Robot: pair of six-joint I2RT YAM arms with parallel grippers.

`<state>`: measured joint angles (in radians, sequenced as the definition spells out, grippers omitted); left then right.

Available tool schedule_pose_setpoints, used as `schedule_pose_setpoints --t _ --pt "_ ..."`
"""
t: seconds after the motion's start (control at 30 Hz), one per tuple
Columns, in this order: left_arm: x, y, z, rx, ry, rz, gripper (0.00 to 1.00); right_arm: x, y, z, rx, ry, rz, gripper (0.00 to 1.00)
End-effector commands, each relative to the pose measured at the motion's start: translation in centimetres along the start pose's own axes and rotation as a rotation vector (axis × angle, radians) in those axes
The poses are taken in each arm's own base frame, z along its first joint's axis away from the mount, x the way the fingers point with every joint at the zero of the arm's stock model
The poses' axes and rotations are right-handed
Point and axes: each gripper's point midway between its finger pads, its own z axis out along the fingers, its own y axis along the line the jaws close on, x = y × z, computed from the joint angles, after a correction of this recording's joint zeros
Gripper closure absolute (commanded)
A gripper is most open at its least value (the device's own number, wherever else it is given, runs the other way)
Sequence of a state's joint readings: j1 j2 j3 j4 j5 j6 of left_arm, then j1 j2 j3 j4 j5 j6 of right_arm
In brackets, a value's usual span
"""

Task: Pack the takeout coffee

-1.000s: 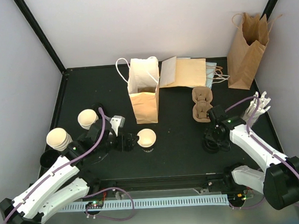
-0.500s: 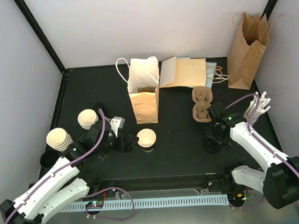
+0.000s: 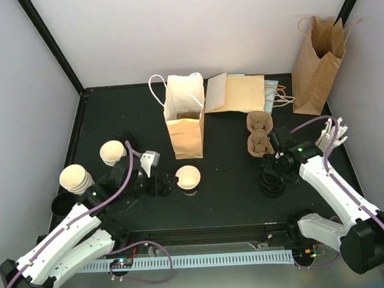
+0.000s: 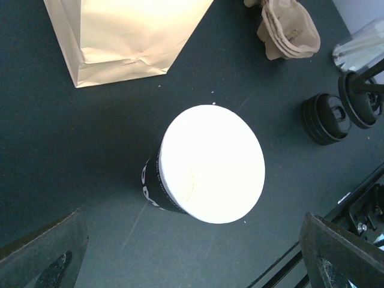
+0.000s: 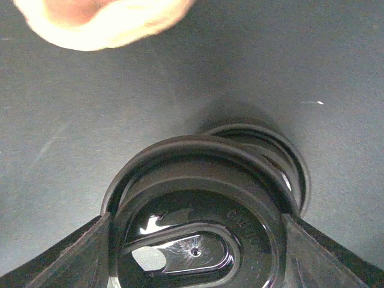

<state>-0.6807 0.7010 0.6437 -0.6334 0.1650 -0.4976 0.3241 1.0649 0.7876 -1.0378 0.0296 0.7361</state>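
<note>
Probably a lab: white-walled booth (image 3: 203, 24), black table (image 3: 228, 187).

Even overhead light makes the top view bright and sharp, pale walls (image 3: 204, 31) nearly washed out, shadows soft on the dark surface (image 3: 227, 181). In the left wrist view the cup (image 4: 211, 163) is blown to featureless white, the bag (image 4: 120, 36) glares, and the fingers (image 4: 42, 252) at the lower corners blur. The right wrist view is dimmer: small glints on the lid (image 5: 198, 240), a pale shape (image 5: 102, 18) out of focus at the top edge.
</note>
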Motion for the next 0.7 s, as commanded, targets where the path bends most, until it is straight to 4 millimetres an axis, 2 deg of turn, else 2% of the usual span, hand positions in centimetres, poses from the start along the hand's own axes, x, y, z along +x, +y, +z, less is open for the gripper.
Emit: schedule_pose_setpoints --t 0.0,0.17,0.47,0.57,0.67 --pt "-0.4 -0.6 -0.1 0.056 -0.030 -0.013 0.01 -0.3 3.3 -2.6 -0.123 -0.032 -0.101 0.31" --pt "-0.2 -0.2 0.4 0.088 -0.029 -0.058 0.01 1.4 7.8 -3.8 -0.200 -0.011 -0.244 0.32" --pt "-0.6 0.5 0.6 0.148 -0.061 -0.138 0.04 5.3 18.6 -6.3 -0.303 -0.036 -0.558 0.32" --pt "-0.9 1.3 0.5 0.140 -0.086 -0.181 0.05 6.3 21.5 -6.7 -0.329 -0.045 -0.640 0.32" --pt "-1.0 2.2 0.5 0.131 -0.099 -0.224 0.11 7.0 23.6 -6.6 -0.340 -0.039 -0.698 0.31"
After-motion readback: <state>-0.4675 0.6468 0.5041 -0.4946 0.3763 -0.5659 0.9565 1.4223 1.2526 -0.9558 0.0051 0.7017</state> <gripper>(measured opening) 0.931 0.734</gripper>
